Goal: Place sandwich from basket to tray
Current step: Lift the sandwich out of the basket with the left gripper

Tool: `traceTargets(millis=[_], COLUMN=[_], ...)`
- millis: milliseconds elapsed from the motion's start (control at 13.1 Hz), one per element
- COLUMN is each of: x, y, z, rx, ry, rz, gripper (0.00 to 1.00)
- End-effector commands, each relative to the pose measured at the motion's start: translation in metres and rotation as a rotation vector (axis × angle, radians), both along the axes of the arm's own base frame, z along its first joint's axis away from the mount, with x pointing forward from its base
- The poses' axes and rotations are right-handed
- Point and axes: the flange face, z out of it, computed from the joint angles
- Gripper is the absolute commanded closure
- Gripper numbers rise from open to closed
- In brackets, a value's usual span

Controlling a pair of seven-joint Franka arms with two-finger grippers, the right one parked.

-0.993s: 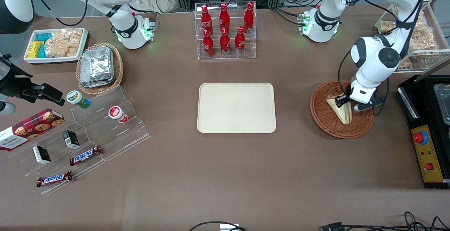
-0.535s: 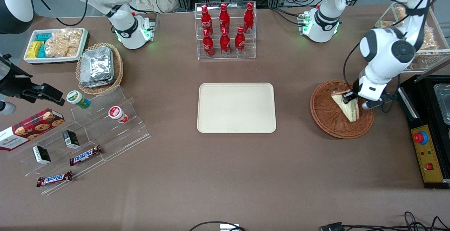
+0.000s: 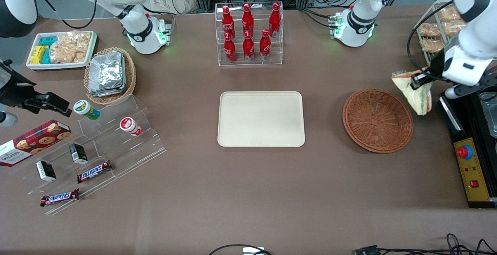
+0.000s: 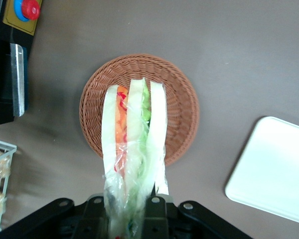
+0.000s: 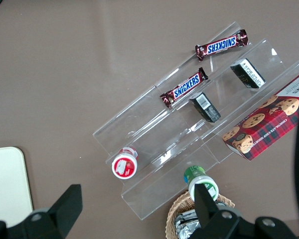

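Note:
My left gripper is shut on the clear-wrapped sandwich and holds it high in the air, above the basket. The sandwich hangs point down, white bread with orange and green layers. The jaws clamp its wrapped end. The round reddish-brown wicker basket sits empty on the table; in the left wrist view it lies below the sandwich. The cream-beige tray lies empty at the table's middle, and a corner of it shows in the wrist view.
A black control box with a red button stands at the working arm's end, close to the basket. A wire rack of snack bags stands farther from the camera. A clear rack of red bottles stands farther than the tray.
My left gripper has lifted the sandwich out of the basket and carried it almost straight up. The basket is now empty.

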Motion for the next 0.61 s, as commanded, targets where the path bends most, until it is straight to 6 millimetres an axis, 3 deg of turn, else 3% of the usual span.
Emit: traceTargets(millis=[0,153,306,382,535], x=[0.006,-0.015,-0.035,-0.044,-0.059], y=[-0.076,-0.163,-0.229,-0.258,-0.294], z=[0.014,0.014,-0.003,-0.017,-0.049], rx=[0.019,0.044,0.053,0.054,0.054], ry=[0.009,0.02,0.041,0.055,0.072], rz=[0.009,-0.08,-0.17,-0.229,-0.312], gripper=[1.0,1.0,1.0,1.0,1.0])
